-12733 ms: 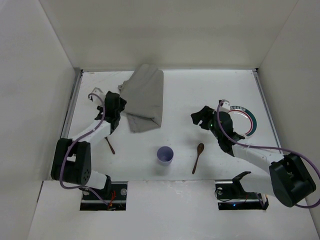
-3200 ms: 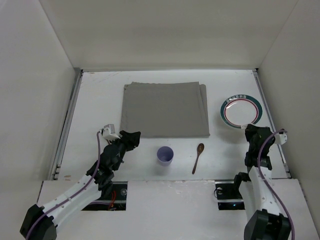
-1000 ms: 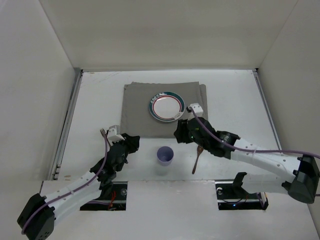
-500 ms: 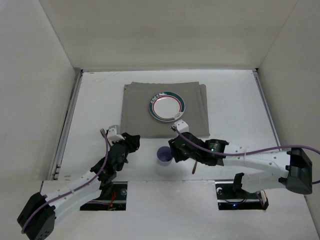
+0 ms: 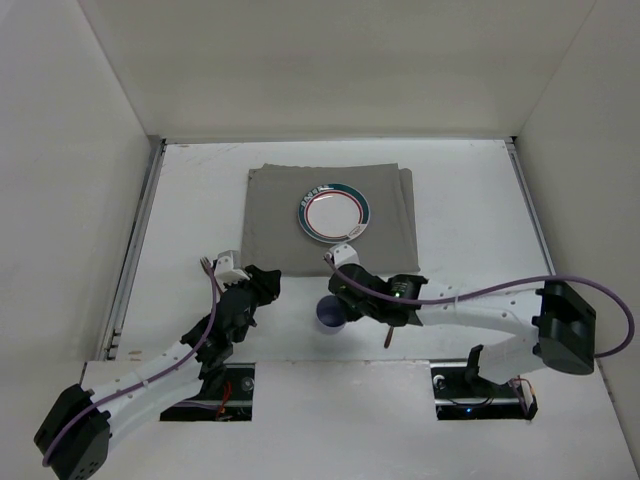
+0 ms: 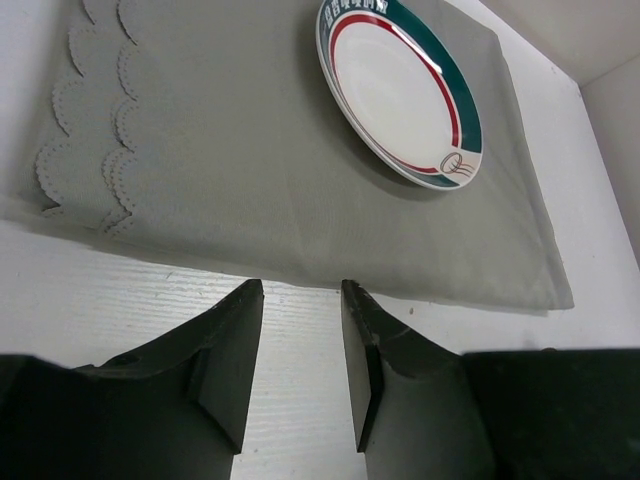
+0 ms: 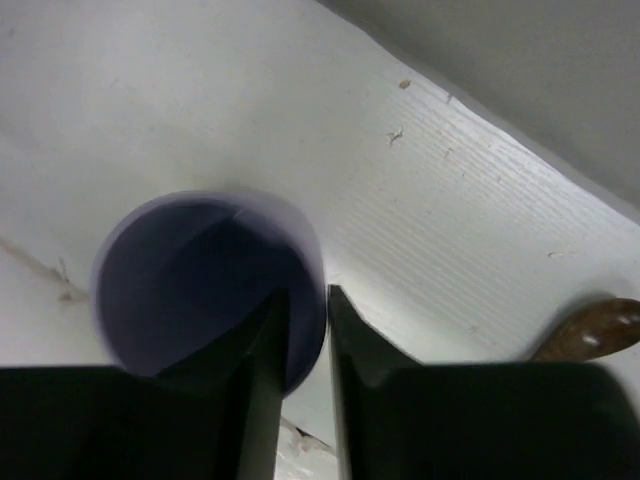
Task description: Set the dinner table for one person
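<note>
The dinner table (image 5: 470,200) filled the whole floor of the overhead view. A grey placemat (image 5: 280,220) lay flat on it at upper centre, and a plate (image 5: 334,213) with a green and red rim sat on the cloth. Below the placemat's lower edge, on bare table, a lilac cup (image 7: 190,280) stood upright with its mouth facing up.

The right gripper (image 7: 306,295) was directly over that cup. In the wrist view its fingers straddled the cup's right-hand wall, one tip inside the mouth and one outside. The jaws were only narrowly parted, and as far as the view showed they were not yet pressing on the thin wall (the slot looked a little wider than the rim). The next move, as I judged it, needed only a closing of those fingers and a straight lift, since the cup's axis ran vertically.

A wooden spoon (image 7: 590,330) lay just to the cup's right, its bowl towards the placemat.

The left gripper (image 6: 300,290) hovered lower left of the placemat, clearly farther from the cup. Its jaws stood slightly apart with nothing between them.
</note>
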### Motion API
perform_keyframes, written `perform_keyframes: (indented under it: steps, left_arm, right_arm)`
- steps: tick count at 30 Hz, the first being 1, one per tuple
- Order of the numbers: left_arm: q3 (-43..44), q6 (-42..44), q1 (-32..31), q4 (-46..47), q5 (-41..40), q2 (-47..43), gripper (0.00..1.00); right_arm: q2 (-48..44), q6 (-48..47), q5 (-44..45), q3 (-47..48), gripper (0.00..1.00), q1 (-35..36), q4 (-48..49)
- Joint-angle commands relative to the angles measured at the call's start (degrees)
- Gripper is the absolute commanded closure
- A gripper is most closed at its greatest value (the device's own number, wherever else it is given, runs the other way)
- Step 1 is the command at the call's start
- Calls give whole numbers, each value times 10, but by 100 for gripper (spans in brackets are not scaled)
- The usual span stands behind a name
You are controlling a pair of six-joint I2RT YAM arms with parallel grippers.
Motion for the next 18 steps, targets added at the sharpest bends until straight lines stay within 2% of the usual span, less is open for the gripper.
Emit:
perform_keyframes:
  steps: [1,4,9,18]
  left_arm:
    - [-19,5,1,28,-13,-4,65]
    - [-21,3,2,27,-17,-9,62]
    - [-19,2,-4,30,-24,-4,60]
    - [-16,1,-2,31,-23,8,59]
  right_arm:
    - [0,2,16,32,82,-4,26]
    - [-28,9,22,37,91,-11,34]
    - [-76,-2,17,53,93,-78,48]
    - [-46,-30,0,133,93,-275,55]
